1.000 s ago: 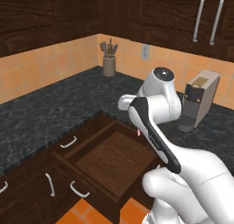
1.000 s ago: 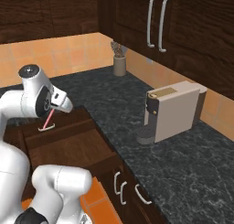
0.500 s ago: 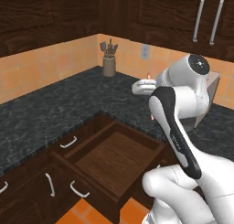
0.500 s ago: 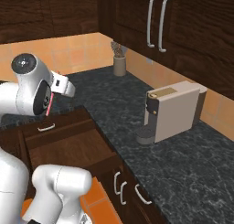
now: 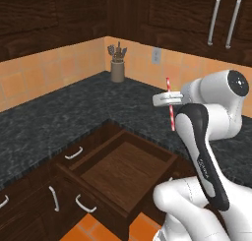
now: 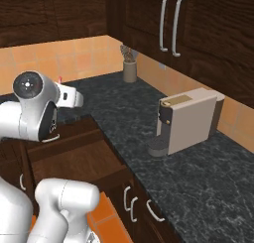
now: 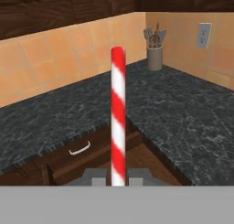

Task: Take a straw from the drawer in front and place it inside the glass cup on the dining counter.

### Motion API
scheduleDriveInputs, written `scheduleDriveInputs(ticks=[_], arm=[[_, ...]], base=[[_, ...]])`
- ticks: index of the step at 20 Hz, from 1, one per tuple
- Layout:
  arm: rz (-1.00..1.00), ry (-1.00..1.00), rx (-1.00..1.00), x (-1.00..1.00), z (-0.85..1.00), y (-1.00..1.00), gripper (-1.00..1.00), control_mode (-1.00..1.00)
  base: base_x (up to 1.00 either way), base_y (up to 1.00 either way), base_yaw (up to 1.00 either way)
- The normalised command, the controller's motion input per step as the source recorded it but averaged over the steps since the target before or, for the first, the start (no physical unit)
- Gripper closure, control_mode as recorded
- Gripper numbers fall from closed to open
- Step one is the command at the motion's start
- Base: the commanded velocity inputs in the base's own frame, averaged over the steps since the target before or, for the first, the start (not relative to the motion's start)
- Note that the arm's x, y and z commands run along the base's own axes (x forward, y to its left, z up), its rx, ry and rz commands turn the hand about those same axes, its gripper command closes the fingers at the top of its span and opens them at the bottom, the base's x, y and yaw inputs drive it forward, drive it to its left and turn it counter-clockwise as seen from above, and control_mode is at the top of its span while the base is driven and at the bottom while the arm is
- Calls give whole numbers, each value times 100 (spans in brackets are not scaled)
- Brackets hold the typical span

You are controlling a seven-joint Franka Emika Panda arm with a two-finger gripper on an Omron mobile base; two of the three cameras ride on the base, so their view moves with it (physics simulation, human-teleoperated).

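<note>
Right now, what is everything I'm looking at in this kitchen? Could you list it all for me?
straw: one, red and white striped, upright, held above the open drawer.
drawer: one, dark brown wood, pulled open, nothing visible inside.
worktop: one, black speckled, L-shaped round the corner.
utensil pot: one, brown, in the worktop's corner.
coffee machine: one, beige, on the worktop by the wall.
wall cabinets: dark wood, long silver handles, above.
wall socket: one, white, on the orange tiles.
pincer: one, white arm's end, shut on the straw.

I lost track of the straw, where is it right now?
The straw stands upright in the shut gripper, above the near end of the open drawer.
</note>
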Motion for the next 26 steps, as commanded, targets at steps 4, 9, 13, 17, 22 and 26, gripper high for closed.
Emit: scheduleDriveInputs(ticks=[4,9,13,17,22,26], arm=[[0,0,0,0,0,0,100,-100],[0,0,-1,0,0,0,100,-100],[0,0,-1,0,0,0,100,100],[0,0,0,0,0,0,100,100],[0,0,0,0,0,0,100,100],[0,0,0,0,0,0,100,100]], base=[[0,0,0],[0,0,0],[-7,0,0],[-65,-3,0],[-78,0,0],[-95,0,0]])
